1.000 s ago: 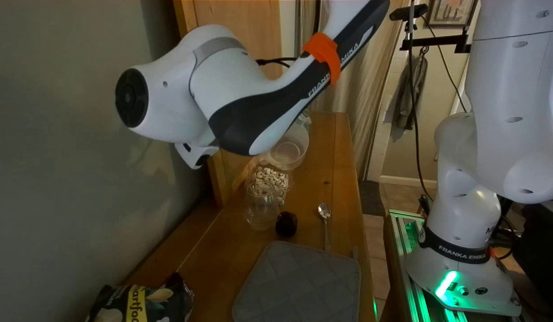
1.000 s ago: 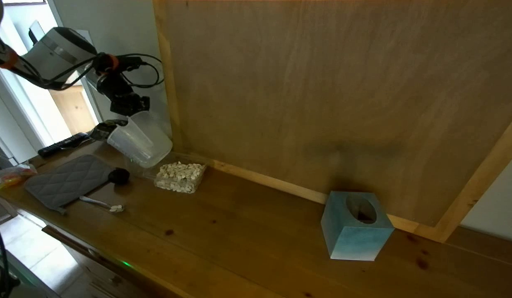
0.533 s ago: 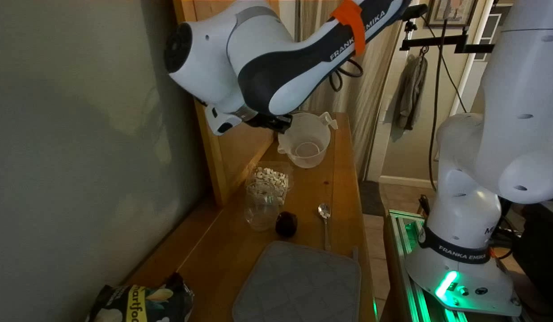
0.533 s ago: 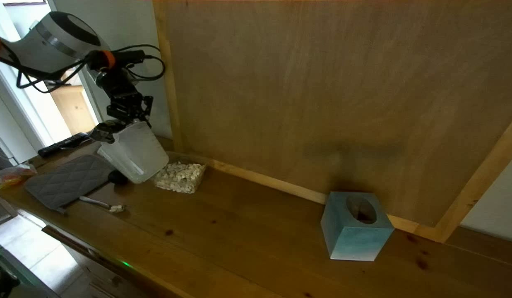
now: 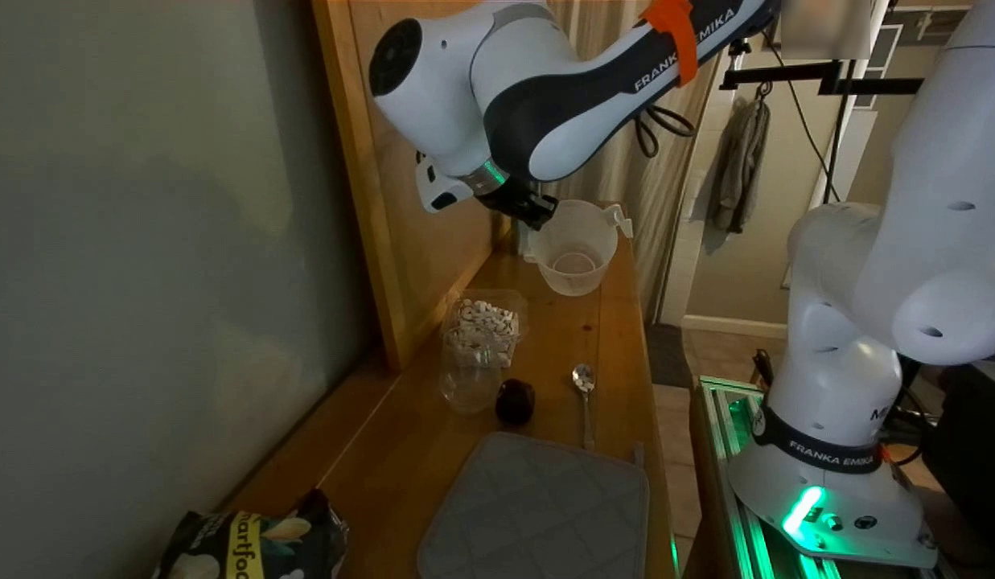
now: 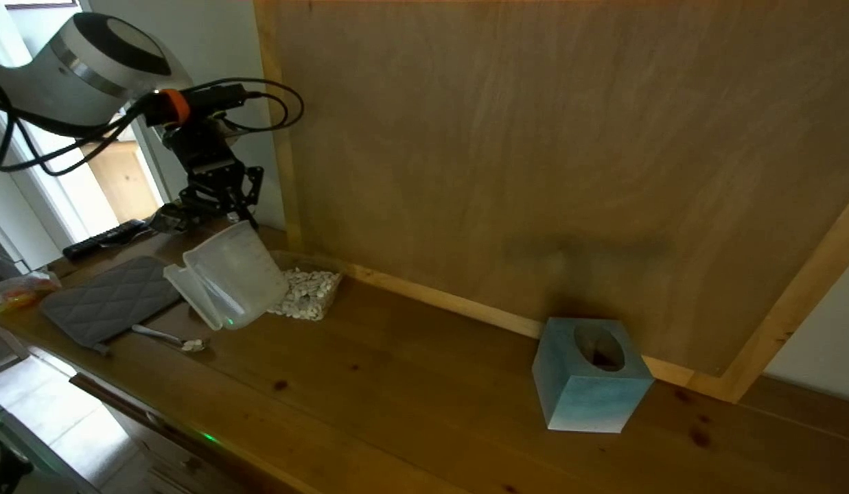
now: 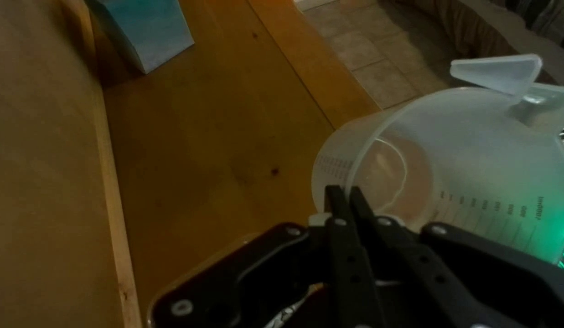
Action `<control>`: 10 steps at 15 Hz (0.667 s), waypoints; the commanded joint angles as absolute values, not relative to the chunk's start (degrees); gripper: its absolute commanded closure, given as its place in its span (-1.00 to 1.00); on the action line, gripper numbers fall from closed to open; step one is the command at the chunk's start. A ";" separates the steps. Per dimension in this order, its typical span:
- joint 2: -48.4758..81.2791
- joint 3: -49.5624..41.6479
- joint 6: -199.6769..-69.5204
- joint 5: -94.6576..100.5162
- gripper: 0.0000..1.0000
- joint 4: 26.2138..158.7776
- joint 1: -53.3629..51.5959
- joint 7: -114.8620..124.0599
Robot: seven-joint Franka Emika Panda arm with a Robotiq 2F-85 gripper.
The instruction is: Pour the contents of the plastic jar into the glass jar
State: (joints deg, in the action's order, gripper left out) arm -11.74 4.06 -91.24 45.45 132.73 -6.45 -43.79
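Observation:
The plastic jar [image 7: 482,150], a translucent cup with measuring marks and a handle, hangs tilted above the wooden counter. Its rim is pinched between the black fingers of my gripper [image 7: 348,193], near the middle of the wrist view. No contents show inside it. Both exterior views show the plastic jar [image 5: 576,249] [image 6: 240,274] under the gripper [image 5: 545,213]. The glass jar [image 5: 469,386], clear, stands on the counter nearer that camera, well away from the plastic jar. In the wrist view it cannot be made out.
A clear box [image 5: 489,322] of white pieces sits behind the glass jar. Beside the jar is a small dark round object [image 5: 515,402]. A spoon [image 5: 584,386], a grey pot holder [image 5: 537,507] and a snack bag [image 5: 256,539] lie on the counter. A blue tissue box [image 6: 592,374] stands farther along.
My gripper, holding the plastic jar throughout, has moved away from the glass jar toward the counter's front edge. The jar's tilt has changed. The counter objects have stayed put.

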 commanded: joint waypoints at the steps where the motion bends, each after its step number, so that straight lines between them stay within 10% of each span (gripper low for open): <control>1: -11.46 3.96 -91.05 45.43 0.93 132.59 -6.93 -43.73; 10: -15.52 -7.68 -103.48 37.69 0.98 134.50 0.34 -46.92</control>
